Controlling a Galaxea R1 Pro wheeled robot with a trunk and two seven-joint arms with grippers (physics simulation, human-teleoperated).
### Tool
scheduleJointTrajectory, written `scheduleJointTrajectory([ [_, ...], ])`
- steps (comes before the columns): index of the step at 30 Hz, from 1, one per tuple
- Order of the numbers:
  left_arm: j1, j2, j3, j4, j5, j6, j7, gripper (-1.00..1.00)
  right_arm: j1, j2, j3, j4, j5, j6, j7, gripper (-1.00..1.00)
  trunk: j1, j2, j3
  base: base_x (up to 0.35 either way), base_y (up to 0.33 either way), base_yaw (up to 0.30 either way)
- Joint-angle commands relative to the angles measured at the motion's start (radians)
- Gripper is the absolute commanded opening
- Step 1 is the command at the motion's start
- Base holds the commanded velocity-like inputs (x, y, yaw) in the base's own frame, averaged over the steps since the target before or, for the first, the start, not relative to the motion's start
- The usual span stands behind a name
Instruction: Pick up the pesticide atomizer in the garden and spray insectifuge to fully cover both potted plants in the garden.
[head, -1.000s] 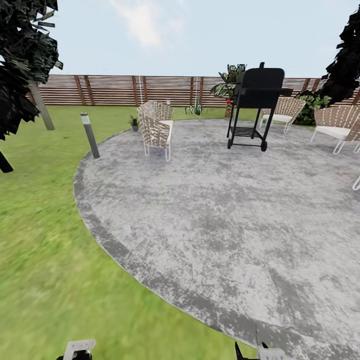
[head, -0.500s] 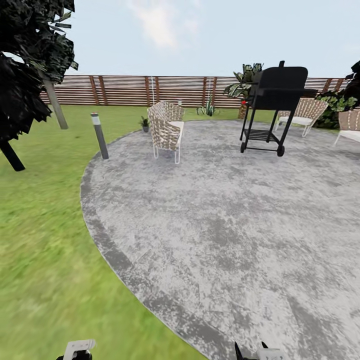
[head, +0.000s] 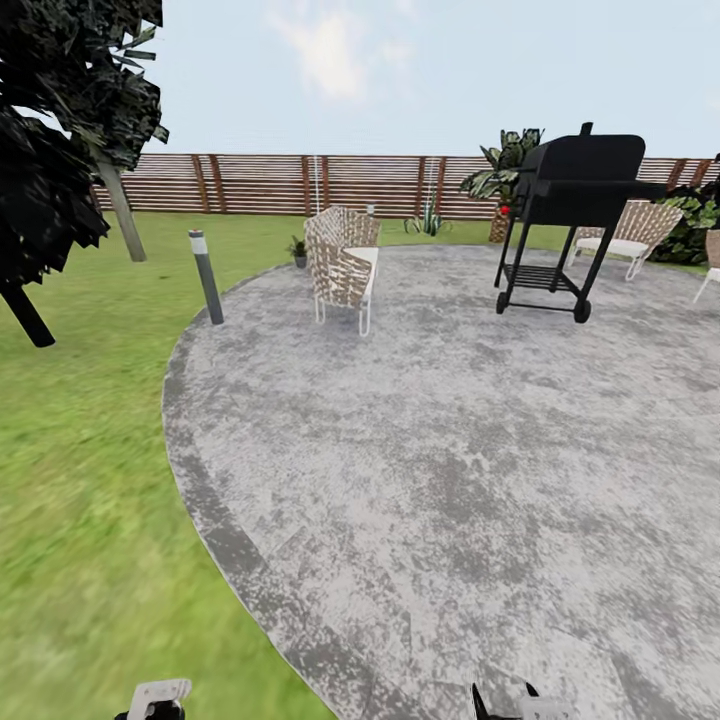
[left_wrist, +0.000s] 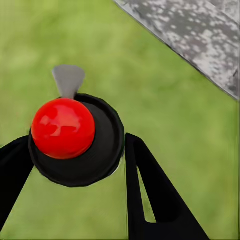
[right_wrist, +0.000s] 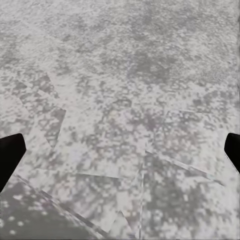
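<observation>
**Near field.** The left gripper (left_wrist: 75, 146) is clenched on the pesticide atomizer (left_wrist: 102, 145). The bottle is seen end-on as a dark round body with a red ball top and a pale grey tab. One black finger touches it on each side. Lawn (left_wrist: 175, 100) lies beneath this gripper, and the edge of the grey paving (left_wrist: 200, 40) is near it. The right gripper (right_wrist: 120, 150) is released, with its fingertips wide apart and nothing between them. It hangs over mottled paving only. In the head view, the left gripper (head: 155, 697) sits above the grass and the right gripper (head: 520, 703) sits above the stone.

**Middle field.** Ahead of both grippers, the round paving (head: 450, 420) spreads forward. The lawn (head: 80, 480) curves around it on the left gripper's side. A grey lamp post (head: 207, 277) stands on the paving's edge, well ahead of the left gripper. A woven chair (head: 343, 265) stands on the stone beyond it. A black grill (head: 570, 215) stands on wheels, well ahead of the right gripper.

**Far field.** One potted plant (head: 297, 251) stands just behind the woven chair, at the paving's edge. A second spiky rosette (head: 428, 220) stands farther off, close to the slatted fence (head: 260, 183). Both plants are well apart from either gripper. A palm (head: 505, 165) rises beside the grill, and a second chair (head: 630, 228) stands behind the grill. A dark tree (head: 50, 130) overhangs the lawn on the far left.
</observation>
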Motion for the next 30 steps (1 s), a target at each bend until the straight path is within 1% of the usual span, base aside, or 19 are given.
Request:
scheduleJointTrajectory([
  [1, 0.001, 0.0, 0.01, 0.001, -0.009, -0.004, -0.003, -1.0, 0.0, -0.001, -0.008, -0.001, 0.0, -0.003, 0.009, 1.0, 0.0, -0.001, -0.001, 0.0, 0.0, 0.0],
  [4, 0.002, 0.0, 0.009, 0.001, -0.009, -0.005, -0.002, -1.0, 0.001, 0.008, -0.009, -0.002, 0.0, -0.003, 0.008, 1.0, 0.0, -0.001, -0.001, 0.014, 0.0, 0.0],
  [6, 0.002, -0.001, 0.009, 0.001, -0.009, -0.005, -0.002, -1.0, 0.001, 0.004, -0.009, -0.002, -0.002, -0.003, 0.008, 1.0, 0.0, -0.001, -0.001, 0.152, 0.0, 0.0],
  [15, 0.003, -0.006, 0.008, 0.001, -0.01, -0.005, -0.002, -1.0, 0.001, 0.001, -0.01, -0.001, -0.003, -0.003, 0.008, 1.0, 0.0, -0.001, -0.001, 0.317, 0.0, -0.012],
  [30, 0.003, -0.006, 0.009, 0.001, -0.01, -0.005, -0.002, -1.0, 0.001, 0.001, -0.01, -0.001, -0.003, -0.003, 0.008, 1.0, 0.0, -0.001, -0.001, 0.337, 0.0, -0.245],
])
